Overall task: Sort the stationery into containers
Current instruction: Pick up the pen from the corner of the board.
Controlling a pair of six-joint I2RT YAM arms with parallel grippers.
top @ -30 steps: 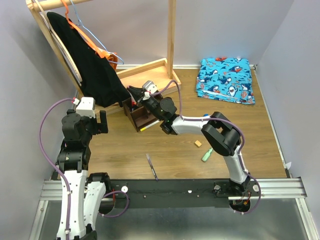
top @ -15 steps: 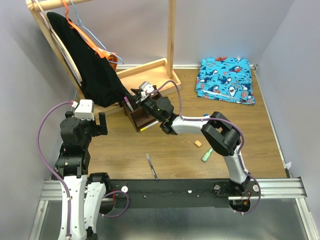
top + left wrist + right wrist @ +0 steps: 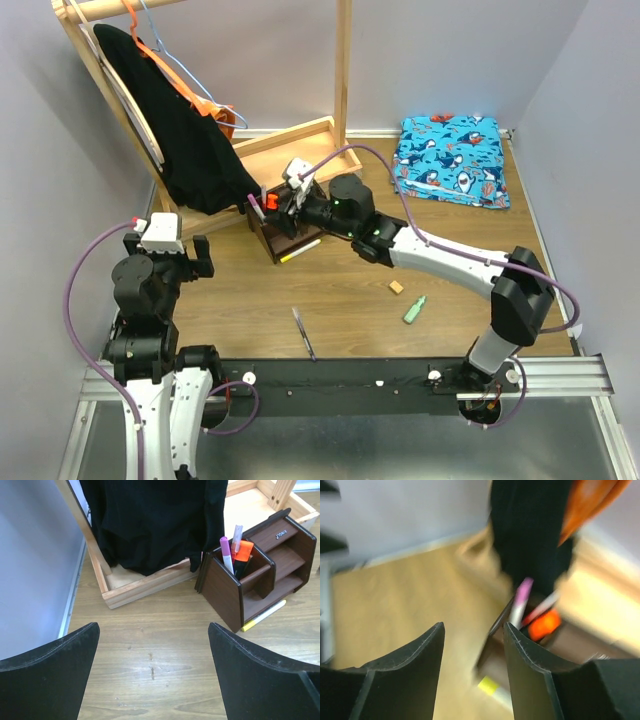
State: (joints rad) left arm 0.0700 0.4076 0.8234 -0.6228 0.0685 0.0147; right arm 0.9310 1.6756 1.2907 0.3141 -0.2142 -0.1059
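The dark brown organiser (image 3: 283,236) (image 3: 260,582) stands beside the rack base. A pink-white pen (image 3: 226,555) (image 3: 521,598), an orange-capped marker (image 3: 243,550) (image 3: 543,624) and a slim pale pen stand in its tall compartment. A yellow-white pen (image 3: 300,250) (image 3: 263,616) lies on the table against its front. My right gripper (image 3: 284,198) (image 3: 474,630) hovers just over the organiser, open and empty. Well left of the organiser my left gripper (image 3: 165,255) (image 3: 154,670) is open over bare wood. A tan eraser (image 3: 396,287), a mint highlighter (image 3: 414,309) and a purple-grey pen (image 3: 303,332) lie loose on the table.
A pale wooden rack (image 3: 300,140) with a black garment (image 3: 185,135) and an orange hanger (image 3: 215,112) stands behind the organiser. A folded blue shark-print cloth (image 3: 450,160) lies at the back right. The black rail (image 3: 350,385) runs along the near edge.
My right gripper has opened, leaving the orange-capped marker in the organiser, and that arm has stretched out rightward. The left arm has drawn back slightly toward the near edge.
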